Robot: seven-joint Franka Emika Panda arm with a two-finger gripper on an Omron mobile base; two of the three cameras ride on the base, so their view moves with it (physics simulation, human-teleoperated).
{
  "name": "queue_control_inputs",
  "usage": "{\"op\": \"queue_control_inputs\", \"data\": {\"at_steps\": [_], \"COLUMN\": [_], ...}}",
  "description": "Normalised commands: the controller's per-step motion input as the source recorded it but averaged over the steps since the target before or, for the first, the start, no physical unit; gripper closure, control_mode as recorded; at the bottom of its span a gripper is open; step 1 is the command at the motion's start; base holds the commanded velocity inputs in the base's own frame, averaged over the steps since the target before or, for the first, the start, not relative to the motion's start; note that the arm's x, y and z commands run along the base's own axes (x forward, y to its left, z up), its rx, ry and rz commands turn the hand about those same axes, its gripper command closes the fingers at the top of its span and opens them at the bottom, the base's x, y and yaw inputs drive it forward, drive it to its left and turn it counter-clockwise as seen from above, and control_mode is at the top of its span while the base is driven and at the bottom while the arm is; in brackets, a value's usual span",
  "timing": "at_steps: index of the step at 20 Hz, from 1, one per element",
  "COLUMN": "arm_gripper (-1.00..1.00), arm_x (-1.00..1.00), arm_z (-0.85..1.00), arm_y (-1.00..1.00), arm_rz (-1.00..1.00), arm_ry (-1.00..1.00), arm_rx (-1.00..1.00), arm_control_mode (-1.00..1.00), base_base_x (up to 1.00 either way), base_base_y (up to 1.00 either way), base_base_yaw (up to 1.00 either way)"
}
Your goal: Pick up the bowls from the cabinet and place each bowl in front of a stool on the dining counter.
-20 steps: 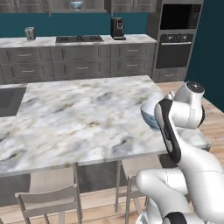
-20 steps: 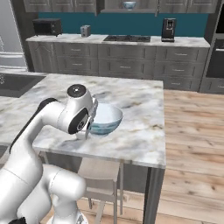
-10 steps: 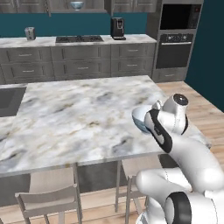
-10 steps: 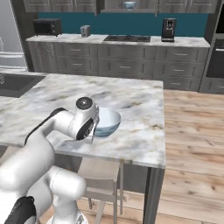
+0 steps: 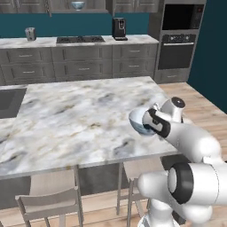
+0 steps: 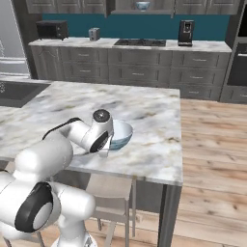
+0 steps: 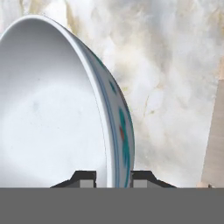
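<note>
I have the gripper (image 7: 113, 177) clamped on the rim of the bowl (image 7: 52, 113), one fingertip inside the wall and one outside on the teal-and-red pattern. The bowl hangs low over the near right part of the dining counter (image 5: 75, 115), above the stool (image 6: 108, 185) below that edge; I cannot tell whether its foot touches the marble.

I judge the bowl to be stiff, glazed porcelain: light enough for a rim pinch, but slick and liable to chip. The thin rim is the only practical place to hold it, so it should be set down level and gently before the jaws open.

Nothing lies on the marble around the bowl. A second stool (image 5: 44, 199) stands further left, and the inset sink (image 6: 19, 92) is well apart. Beyond, the second bowl (image 6: 142, 5) waits in the cabinet (image 6: 126, 6) above the stovetop (image 6: 139, 42), with a coffee machine (image 6: 186, 33) beside it.
</note>
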Motion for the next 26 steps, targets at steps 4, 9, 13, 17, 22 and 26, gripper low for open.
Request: {"op": "queue_control_inputs", "data": {"at_steps": [4,9,13,17,22,26], "arm_gripper": [1.0,1.0,-1.0,-1.0,-1.0,-1.0], "arm_x": [0.3,0.26,0.05,0.03,-0.11,-0.7], "arm_z": [-0.29,-0.23,-0.01,0.07,0.83,0.99], "arm_y": [0.03,0.06,0.0,-0.2,-0.34,-0.46], "arm_rz": [0.02,0.0,0.0,0.04,0.01,0.02], "arm_ry": [0.02,0.04,0.02,-0.02,-0.05,-0.06], "arm_rx": [0.0,0.0,0.0,0.0,0.0,0.0], "arm_control_mode": [-1.0,-1.0,-1.0,-1.0,-1.0,-1.0], "base_base_x": [0.0,0.0,0.0,0.0,0.0,0.0], "base_base_y": [0.0,0.0,0.0,0.0,0.0,0.0], "base_base_yaw": [0.0,0.0,0.0,0.0,0.0,0.0]}}
